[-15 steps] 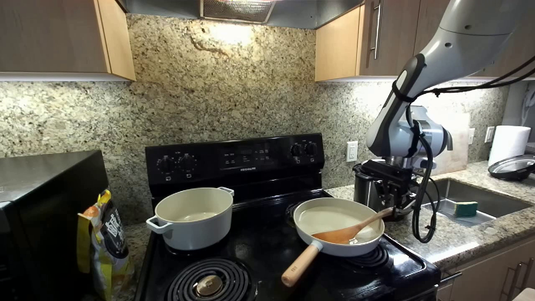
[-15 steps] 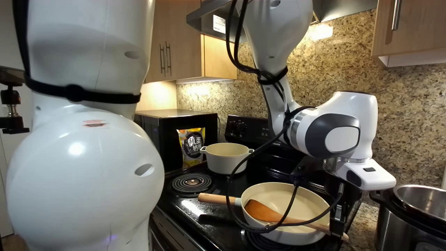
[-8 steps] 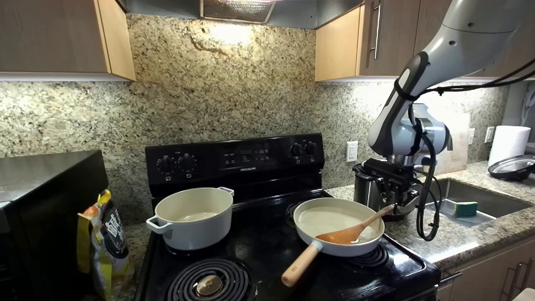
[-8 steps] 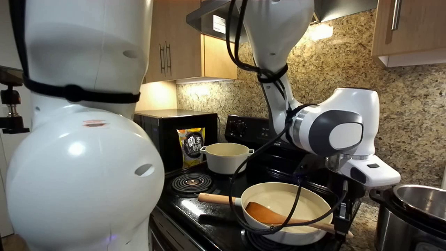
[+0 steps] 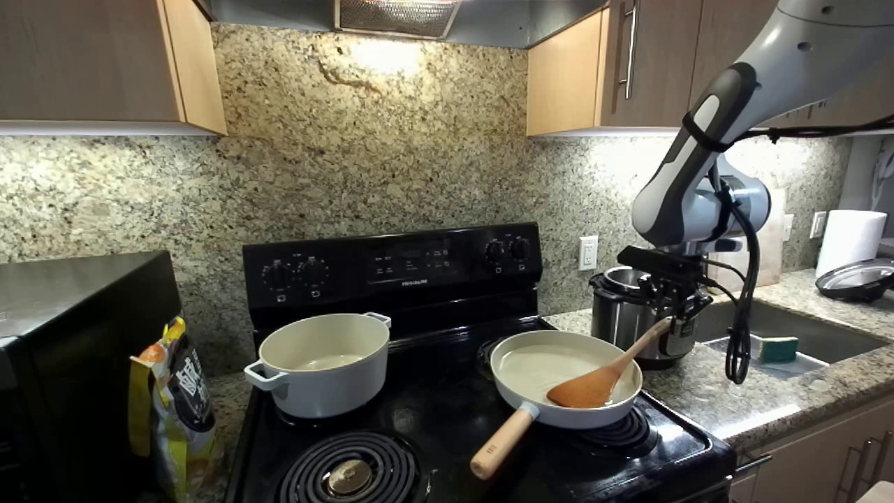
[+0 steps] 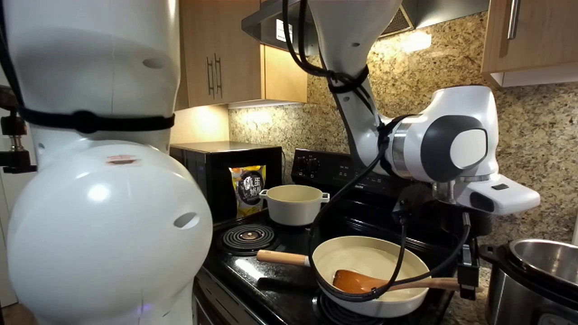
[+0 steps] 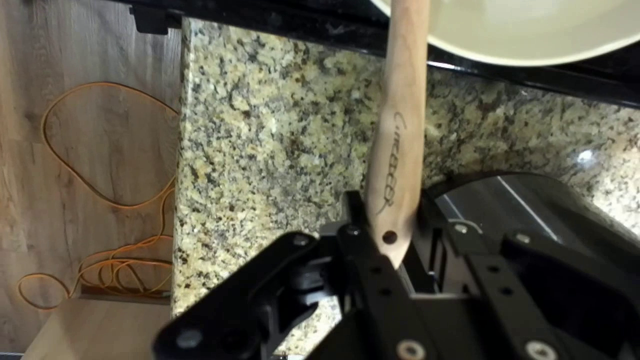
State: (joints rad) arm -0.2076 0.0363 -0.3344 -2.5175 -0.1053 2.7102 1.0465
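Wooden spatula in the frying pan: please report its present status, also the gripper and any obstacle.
Gripper holding wooden spatula near handle's end. Blade inside frying pan, handle sloping up. Steel cooker close to gripper, possibly in the way.

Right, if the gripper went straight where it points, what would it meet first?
Likely the speckled countertop beneath the jaws, which hold the wooden spatula; the steel cooker looks close, but depth is unclear.
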